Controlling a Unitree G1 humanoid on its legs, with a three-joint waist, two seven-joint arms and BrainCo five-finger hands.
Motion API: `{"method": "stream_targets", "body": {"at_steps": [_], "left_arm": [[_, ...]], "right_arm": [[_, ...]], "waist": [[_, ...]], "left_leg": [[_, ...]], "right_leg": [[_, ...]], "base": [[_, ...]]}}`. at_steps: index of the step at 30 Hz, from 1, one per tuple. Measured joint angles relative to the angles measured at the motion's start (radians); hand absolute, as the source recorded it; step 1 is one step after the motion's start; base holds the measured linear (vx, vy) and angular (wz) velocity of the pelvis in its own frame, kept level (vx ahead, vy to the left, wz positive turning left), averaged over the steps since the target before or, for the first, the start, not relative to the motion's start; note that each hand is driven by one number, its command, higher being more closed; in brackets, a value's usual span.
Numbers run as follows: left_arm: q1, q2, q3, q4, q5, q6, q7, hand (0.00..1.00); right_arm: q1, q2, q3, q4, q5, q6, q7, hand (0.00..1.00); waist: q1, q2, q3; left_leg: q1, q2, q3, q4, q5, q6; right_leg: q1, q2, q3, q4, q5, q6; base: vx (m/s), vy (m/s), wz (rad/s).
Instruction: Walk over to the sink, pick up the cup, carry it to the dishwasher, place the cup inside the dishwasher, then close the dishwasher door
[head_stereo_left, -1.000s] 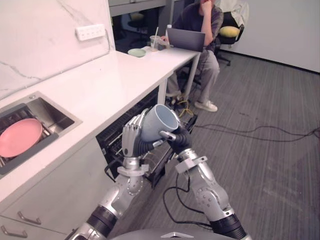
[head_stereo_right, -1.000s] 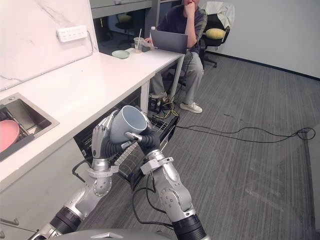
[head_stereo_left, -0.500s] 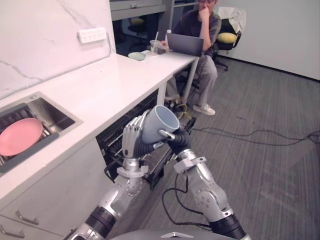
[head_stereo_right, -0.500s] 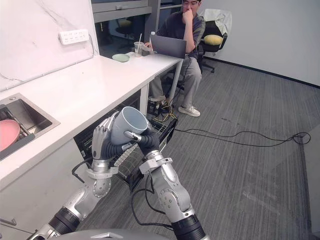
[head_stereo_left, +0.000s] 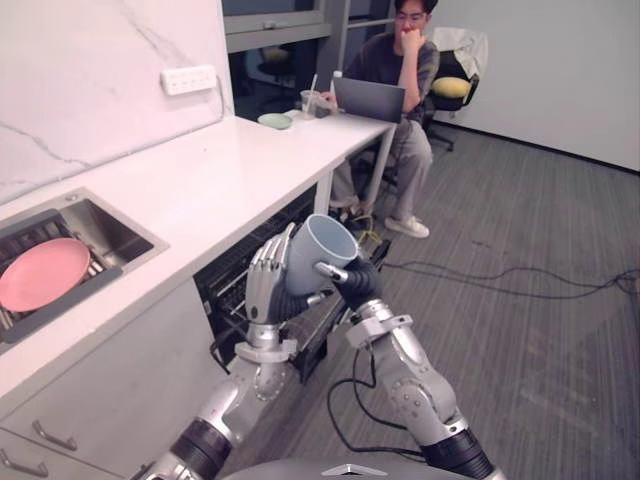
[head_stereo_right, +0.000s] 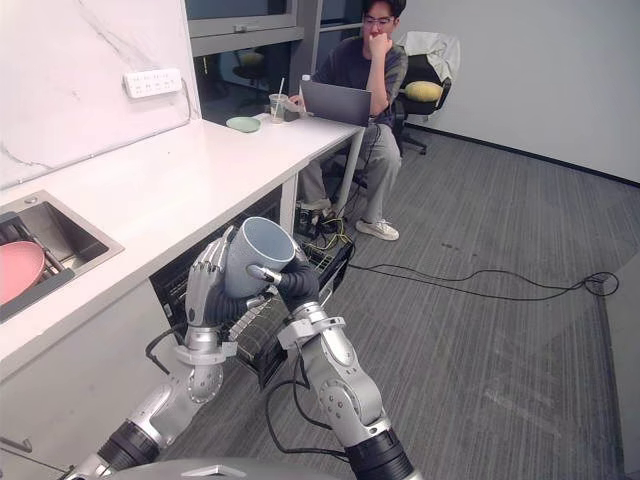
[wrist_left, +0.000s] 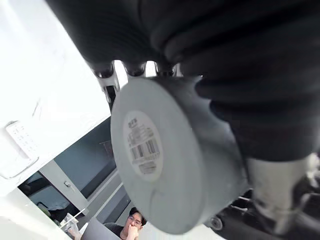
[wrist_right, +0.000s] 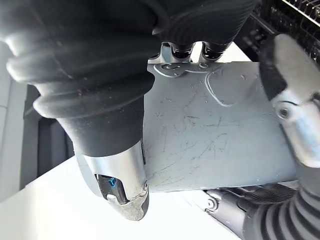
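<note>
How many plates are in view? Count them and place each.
2. A pink plate lies in the sink; a small green plate sits at the far end of the counter near the laptop. The dishwasher may hide more.

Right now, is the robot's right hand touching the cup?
Touching. The right wrist view shows the right hand clasped on the cup, pressed against its side with no gap between them.

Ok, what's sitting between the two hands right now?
The cup, clasped by the right hand on one side, with the left hand opening to let go on the other; both eye views show it.
</note>
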Motion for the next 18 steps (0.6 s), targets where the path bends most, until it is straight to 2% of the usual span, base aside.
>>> {"method": "stream_targets", "body": {"at_steps": [8,14,18], "left_arm": [[0.027,-0.001,0.000,0.000,-0.052,0.018,-0.004,0.00],[0.042,-0.003,0.028,0.000,-0.112,0.067,0.001,0.00],[0.068,-0.017,0.125,0.002,-0.215,0.089,0.003,0.00]], "right_arm": [[0.001,0.030,-0.006,0.000,-0.007,-0.030,-0.033,1.00],[0.004,0.046,-0.020,0.000,0.024,-0.070,-0.067,1.00],[0.015,0.065,-0.073,0.000,0.020,-0.070,-0.084,1.00]], "waist": [[0.000,0.000,0.000],[0.000,0.001,-0.001],[0.000,0.002,-0.001]], "left_leg": [[-0.003,0.000,-0.005,0.000,0.000,0.000],[-0.004,0.000,-0.013,0.000,0.001,-0.001],[-0.002,0.000,-0.024,0.000,0.003,-0.002]], "right_leg": [[0.000,0.000,-0.006,-0.002,0.000,0.000],[0.004,-0.001,-0.014,-0.003,0.000,0.000],[0.013,-0.002,-0.026,-0.005,0.001,-0.003]], "base": [[0.00,0.000,0.00],[0.00,0.000,0.03],[0.00,-0.001,0.08]]}}
